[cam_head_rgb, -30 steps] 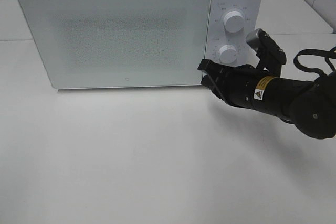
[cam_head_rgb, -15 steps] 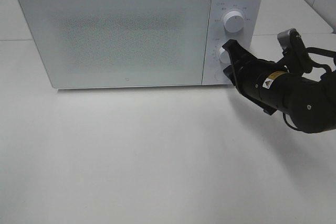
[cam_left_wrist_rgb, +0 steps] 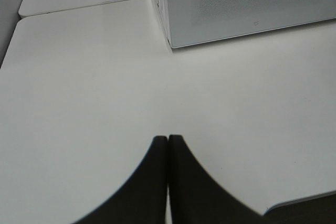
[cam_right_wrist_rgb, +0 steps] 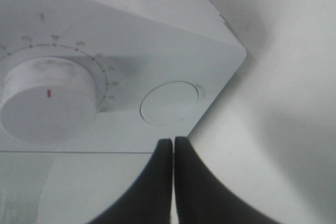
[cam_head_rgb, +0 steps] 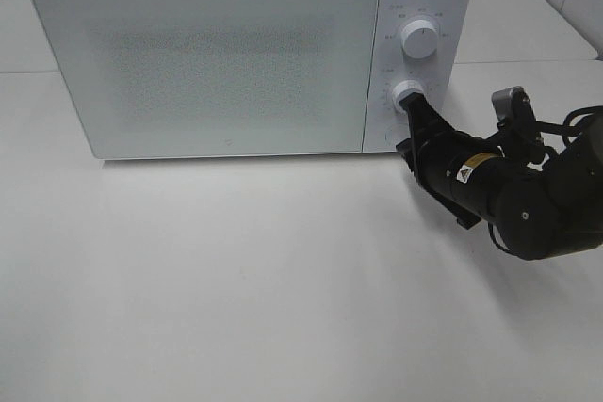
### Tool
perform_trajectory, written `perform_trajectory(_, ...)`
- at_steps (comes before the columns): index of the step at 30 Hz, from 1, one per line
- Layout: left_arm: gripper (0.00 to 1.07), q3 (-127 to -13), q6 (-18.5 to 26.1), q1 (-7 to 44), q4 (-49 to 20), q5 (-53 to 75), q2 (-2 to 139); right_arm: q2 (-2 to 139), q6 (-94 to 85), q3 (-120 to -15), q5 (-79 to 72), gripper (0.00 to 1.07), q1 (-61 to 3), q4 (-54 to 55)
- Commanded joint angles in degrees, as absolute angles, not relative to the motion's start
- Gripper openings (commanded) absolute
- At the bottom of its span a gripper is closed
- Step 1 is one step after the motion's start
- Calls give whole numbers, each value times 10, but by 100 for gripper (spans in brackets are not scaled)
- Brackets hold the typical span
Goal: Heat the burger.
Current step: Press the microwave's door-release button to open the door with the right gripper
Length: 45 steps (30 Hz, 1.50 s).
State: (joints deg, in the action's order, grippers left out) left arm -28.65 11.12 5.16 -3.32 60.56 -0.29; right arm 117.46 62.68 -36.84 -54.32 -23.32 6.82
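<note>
The right gripper [cam_head_rgb: 414,108] is seen with its jaws pressed fully together and nothing held, its tip right at the lower knob [cam_head_rgb: 408,93] on the right-hand panel of the microwave [cam_head_rgb: 217,54]. From the wrist camera, the tip looks aimed closer to the round button [cam_right_wrist_rgb: 169,102] than to the knob. The left gripper [cam_left_wrist_rgb: 168,140] is likewise closed tight and empty, parked over the table [cam_head_rgb: 236,280] off the microwave's near left corner.

No burger is seen in any view. The door is shut and frosted, so whether it sits inside cannot be told.

Trouble is easily pictured here. With the jaws together, the knob cannot be pinched, only nudged, so a sideways push may slide off the smooth rim and the timer may be left unset. If the button is pressed instead, and it is the door release, the door could be popped open. A hard push could also shove the whole microwave back.
</note>
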Motion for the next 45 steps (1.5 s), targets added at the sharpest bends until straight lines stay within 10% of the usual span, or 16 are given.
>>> perform_trajectory(1, 0, -285, 108, 50, -33, 597, -14, 1183, 631, -381, -548, 0, -234, 60)
perform_trajectory(45, 0, -285, 108, 50, -33, 597, -14, 1235, 660, -474, -669, 0, -233, 107)
